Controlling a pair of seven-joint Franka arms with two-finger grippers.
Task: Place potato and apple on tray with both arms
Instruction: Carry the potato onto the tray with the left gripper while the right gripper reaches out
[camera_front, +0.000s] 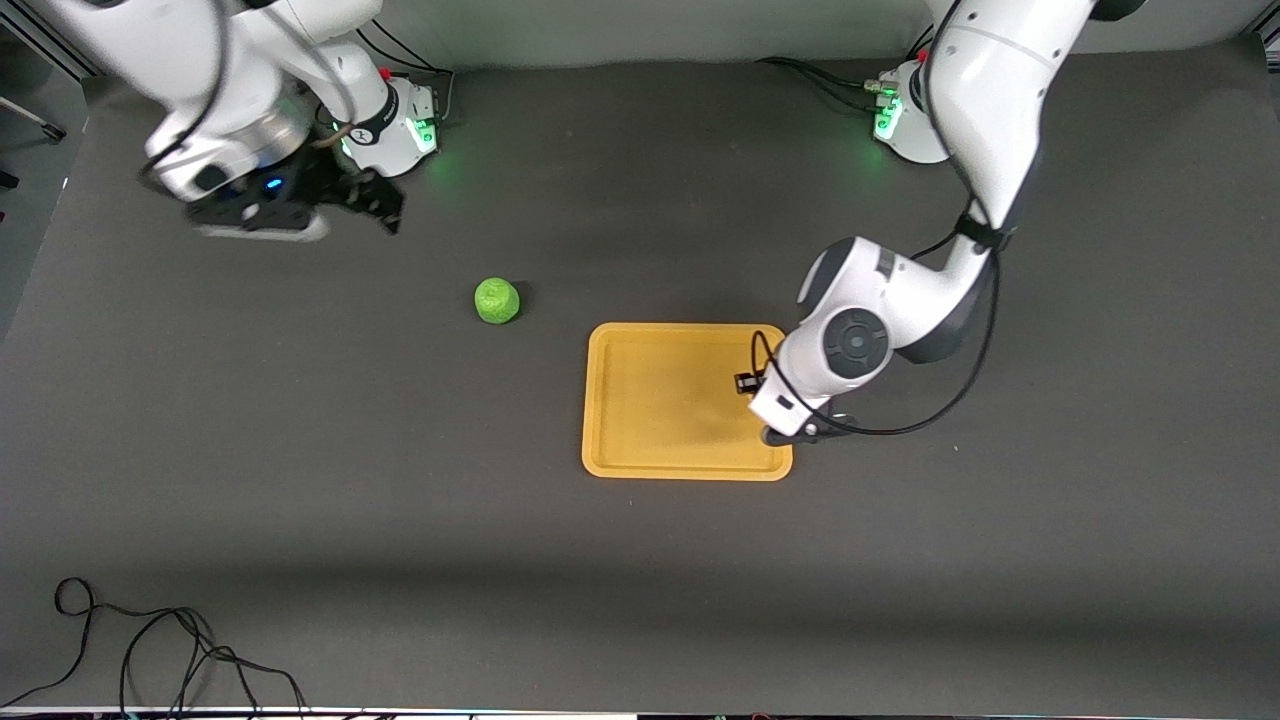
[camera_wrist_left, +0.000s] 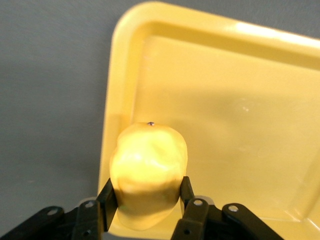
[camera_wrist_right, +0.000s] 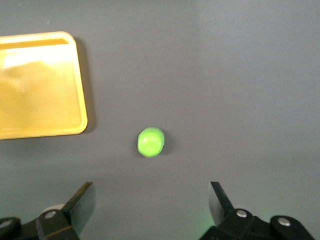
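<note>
Altogether there is one flat rectangular yellow-orange tray with rounded corners and a low raised rim (camera_front: 660, 400) (camera_wrist_left: 225, 100) (camera_wrist_right: 35, 90), one small lumpy yellow-orange potato with a matte skin (camera_wrist_left: 147, 175), one small bright green roundish apple (camera_front: 497, 300) (camera_wrist_right: 151, 142), and two white jointed arms, all on or over the dark grey desk (camera_front: 300, 480); a tangle of thin black cable (camera_front: 170, 650) lies at the desk's near edge toward the right arm's end.

The left claw (camera_wrist_left: 147, 202) hangs over the tray's corner that is nearest the front camera at the left arm's end; its fingers (camera_wrist_left: 106, 200) are closed against both sides of the potato, which it holds above the tray's rim; whether the potato touches the tray cannot be told. In the front view the left arm's wrist hides both this claw and the potato, and covers that edge of the tray.

The right claw (camera_front: 375, 205) (camera_wrist_right: 152, 200) is up over bare desk near its own base, fingers spread wide and holding nothing; the arm is moving. The apple sits on the desk, apart from the tray, toward the right arm's end and slightly farther from the front camera than the tray; in the right wrist view the tray is cut off by the frame edge.
</note>
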